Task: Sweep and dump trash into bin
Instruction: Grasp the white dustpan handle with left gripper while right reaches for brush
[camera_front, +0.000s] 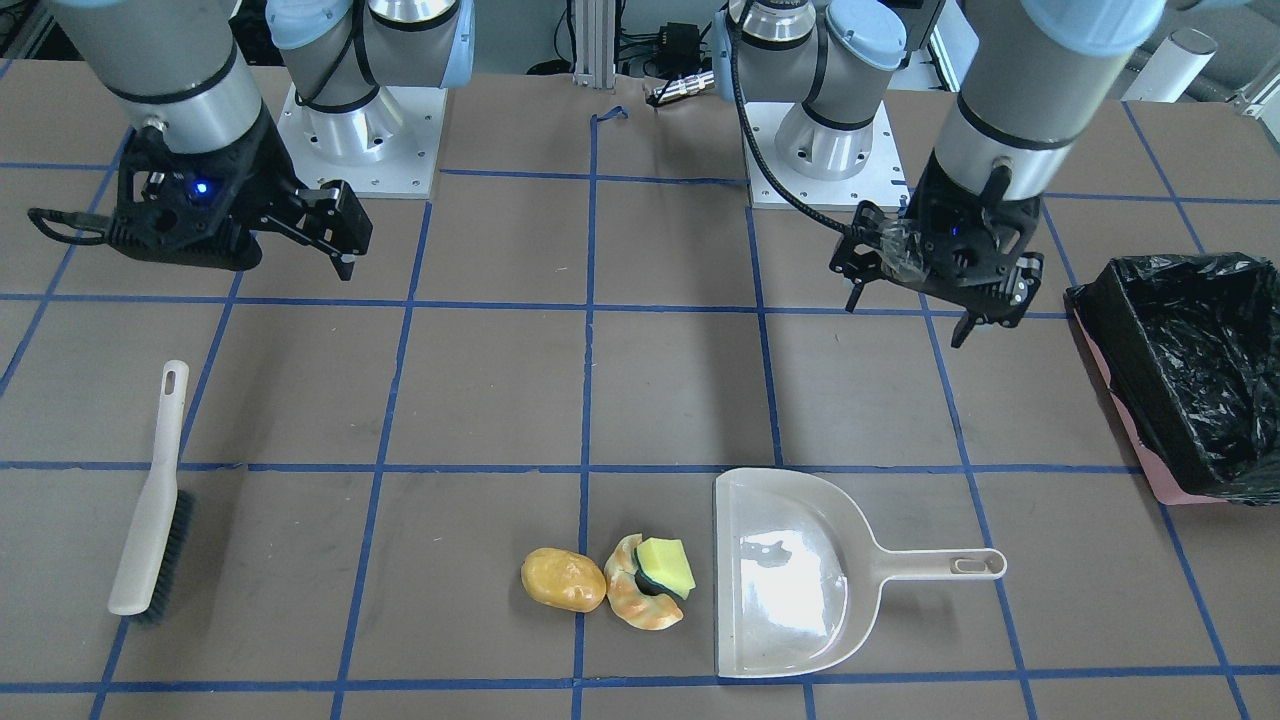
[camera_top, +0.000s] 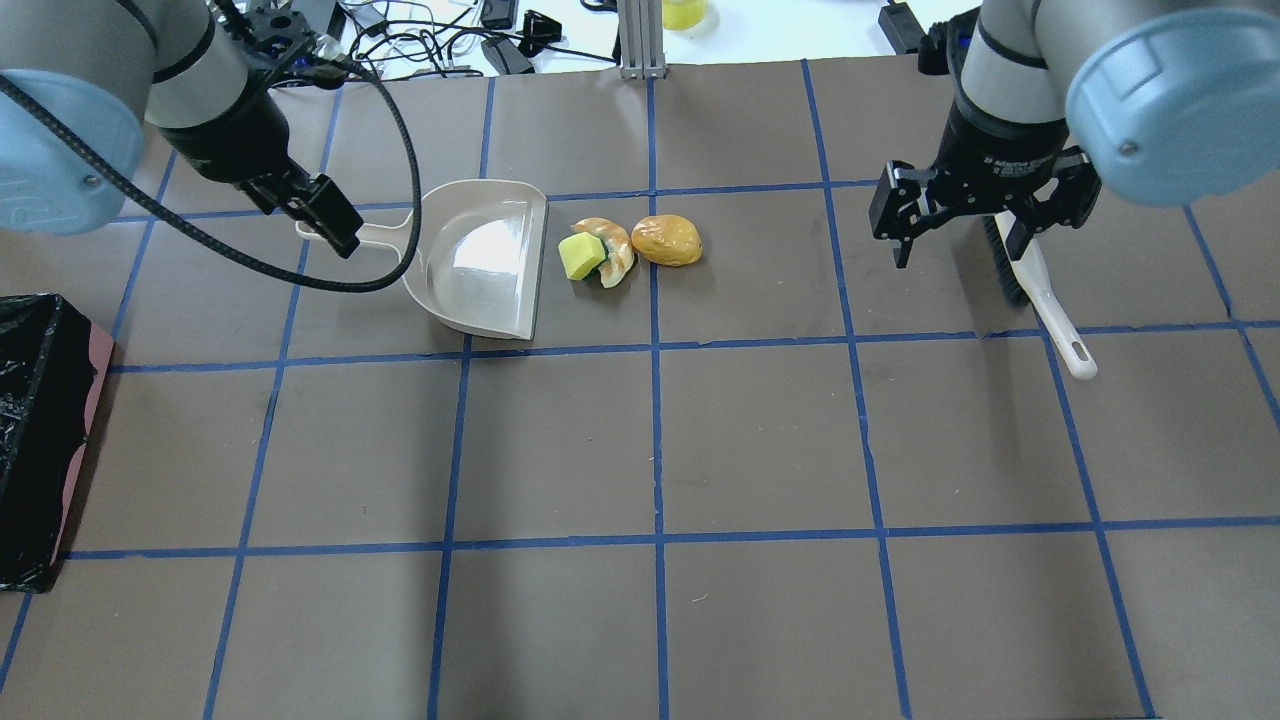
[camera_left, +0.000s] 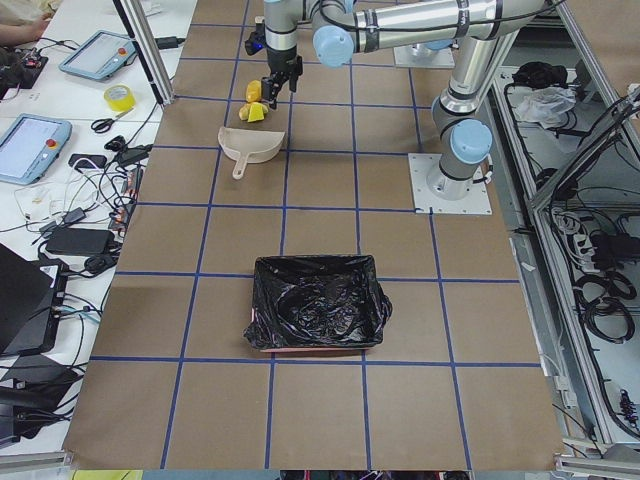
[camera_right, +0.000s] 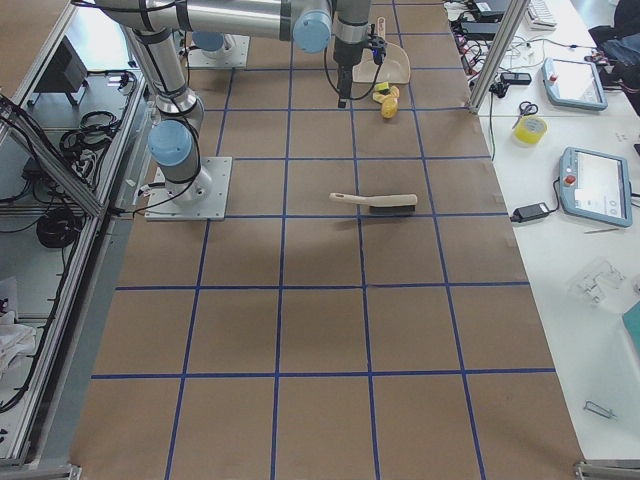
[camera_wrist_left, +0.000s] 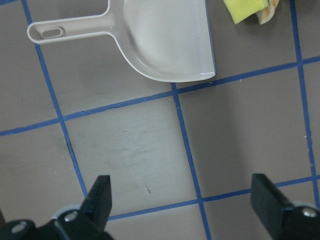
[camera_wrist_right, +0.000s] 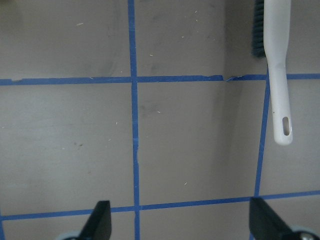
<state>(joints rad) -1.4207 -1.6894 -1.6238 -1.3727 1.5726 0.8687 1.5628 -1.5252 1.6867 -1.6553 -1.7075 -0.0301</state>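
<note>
The trash lies together on the table: a golden-brown potato-like lump (camera_front: 563, 579), a tan croissant (camera_front: 635, 602) and a yellow sponge (camera_front: 666, 566) resting against it. They sit just off the open mouth of the beige dustpan (camera_front: 790, 570). The pink bin (camera_front: 1165, 480) with its black bag stands on the table on my left side. My left gripper (camera_top: 325, 215) hangs open and empty above the dustpan's handle. My right gripper (camera_top: 962, 232) hangs open and empty next to the brush (camera_top: 1040, 290).
The dustpan (camera_wrist_left: 165, 40) and a corner of the sponge (camera_wrist_left: 245, 10) show in the left wrist view. The brush (camera_wrist_right: 277, 65) lies flat, handle towards me, in the right wrist view. Blue tape lines grid the brown table. Cables lie beyond the far edge.
</note>
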